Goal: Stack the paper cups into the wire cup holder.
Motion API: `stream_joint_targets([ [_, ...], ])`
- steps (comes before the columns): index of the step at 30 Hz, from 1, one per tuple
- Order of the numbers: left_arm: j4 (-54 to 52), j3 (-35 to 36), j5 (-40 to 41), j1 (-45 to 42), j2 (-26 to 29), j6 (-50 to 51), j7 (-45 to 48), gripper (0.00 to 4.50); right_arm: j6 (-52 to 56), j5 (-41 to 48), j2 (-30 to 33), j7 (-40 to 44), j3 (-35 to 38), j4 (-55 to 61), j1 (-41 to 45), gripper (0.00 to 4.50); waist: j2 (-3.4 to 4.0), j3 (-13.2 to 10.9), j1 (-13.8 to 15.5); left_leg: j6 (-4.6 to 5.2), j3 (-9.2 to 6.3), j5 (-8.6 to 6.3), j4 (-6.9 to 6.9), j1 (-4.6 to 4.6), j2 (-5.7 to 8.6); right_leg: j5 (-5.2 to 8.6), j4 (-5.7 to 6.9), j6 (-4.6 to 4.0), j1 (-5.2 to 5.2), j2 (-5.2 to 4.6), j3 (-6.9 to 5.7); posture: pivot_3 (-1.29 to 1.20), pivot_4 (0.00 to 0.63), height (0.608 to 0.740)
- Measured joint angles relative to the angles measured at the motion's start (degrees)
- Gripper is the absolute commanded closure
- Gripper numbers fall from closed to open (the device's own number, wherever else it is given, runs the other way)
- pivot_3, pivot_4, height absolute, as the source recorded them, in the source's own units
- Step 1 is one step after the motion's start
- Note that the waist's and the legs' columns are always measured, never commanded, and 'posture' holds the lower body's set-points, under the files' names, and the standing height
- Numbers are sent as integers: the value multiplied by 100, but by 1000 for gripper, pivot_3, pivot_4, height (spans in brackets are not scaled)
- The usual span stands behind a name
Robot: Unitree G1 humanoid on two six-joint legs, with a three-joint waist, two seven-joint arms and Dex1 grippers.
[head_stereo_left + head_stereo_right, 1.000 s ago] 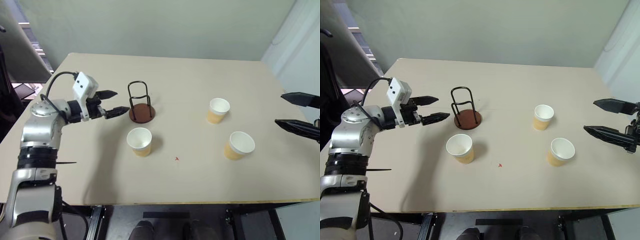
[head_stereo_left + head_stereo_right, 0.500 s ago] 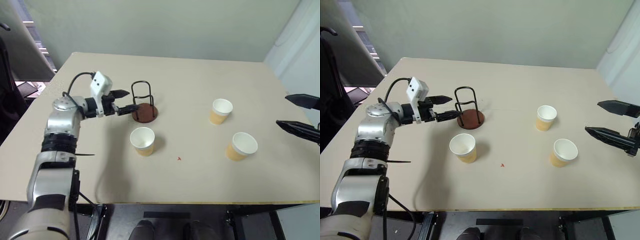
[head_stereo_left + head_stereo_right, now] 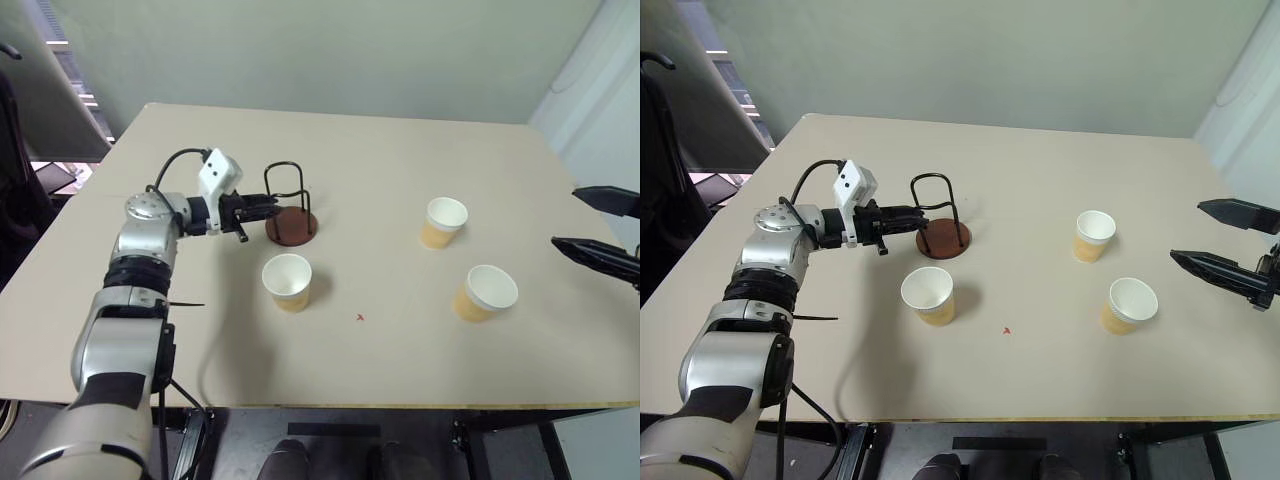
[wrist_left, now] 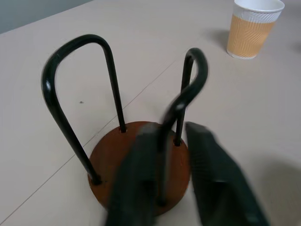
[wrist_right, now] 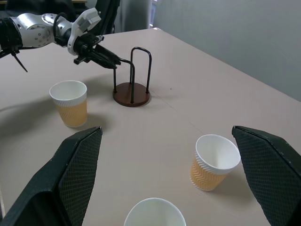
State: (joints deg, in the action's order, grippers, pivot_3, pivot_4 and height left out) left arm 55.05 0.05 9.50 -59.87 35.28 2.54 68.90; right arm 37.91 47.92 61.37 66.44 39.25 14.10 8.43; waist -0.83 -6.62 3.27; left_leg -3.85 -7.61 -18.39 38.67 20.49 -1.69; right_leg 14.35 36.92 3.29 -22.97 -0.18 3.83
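**Ana:** Cups first: three paper cups stand upright on the table (image 3: 400, 360), none in the wire cup holder (image 3: 288, 212) yet. One cup (image 3: 287, 282) sits just in front of the holder; the second cup (image 3: 442, 222) and third cup (image 3: 484, 292) stand well apart from it, toward the robot's right.

**Ben:** And the grippers?

**Ana:** The left gripper (image 3: 912, 215) is pinched shut on one of the holder's upright wire loops; the left wrist view shows the wire between the two black fingers (image 4: 141, 179). The right gripper (image 3: 598, 228) hangs wide open and empty near the table's right edge.

**Ben:** So the step in hand looks like steadying or repositioning the holder.

**Ana:** Probably. Thin wire can twist in a pinch, so the grip should stay firm, and any move should slide the base flat along the table rather than tip it. Bringing it closer to the cups would shorten later reaches.

**Ben:** How does the holder look?

**Ana:** A round reddish-brown disc base with black wire loops rising upright from it, rounded at the top. The cups are tan-orange with a ribbed pattern outside, white inside, with a rolled white rim.
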Motion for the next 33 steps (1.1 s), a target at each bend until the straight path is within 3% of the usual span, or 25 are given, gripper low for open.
stream_joint_targets([
  [9,-363,253,218,1,125,271,248,4470,-70,-2,0,-11,0,3,-46,0,0,0,6,3,0,-2,6,6,2,0,-1,4,-1,1,-4,0,150,740],
  [16,-3460,147,951,73,34,2061,212,4470,-128,-45,9,-9,-78,-29,112,0,1,1,39,23,9,-13,42,40,13,-16,1,33,-4,1,-21,0,150,740],
  [21,-6063,-400,1477,1073,-172,3680,-398,4470,-137,-80,11,-15,-223,-22,160,0,10,5,32,30,31,-16,43,20,17,-20,0,42,2,-9,-5,0,150,740],
  [25,-6941,-524,1886,1428,-260,4835,-1034,4470,-130,-66,9,52,-265,36,119,0,5,2,34,30,34,-16,45,-2,4,-20,4,40,7,-10,3,0,150,740],
  [33,-7941,-539,2451,2066,-234,5899,-1796,4470,-120,32,-20,199,-518,288,92,0,2,-1,18,36,56,-20,44,-58,18,-17,5,35,52,1,79,0,150,740],
])
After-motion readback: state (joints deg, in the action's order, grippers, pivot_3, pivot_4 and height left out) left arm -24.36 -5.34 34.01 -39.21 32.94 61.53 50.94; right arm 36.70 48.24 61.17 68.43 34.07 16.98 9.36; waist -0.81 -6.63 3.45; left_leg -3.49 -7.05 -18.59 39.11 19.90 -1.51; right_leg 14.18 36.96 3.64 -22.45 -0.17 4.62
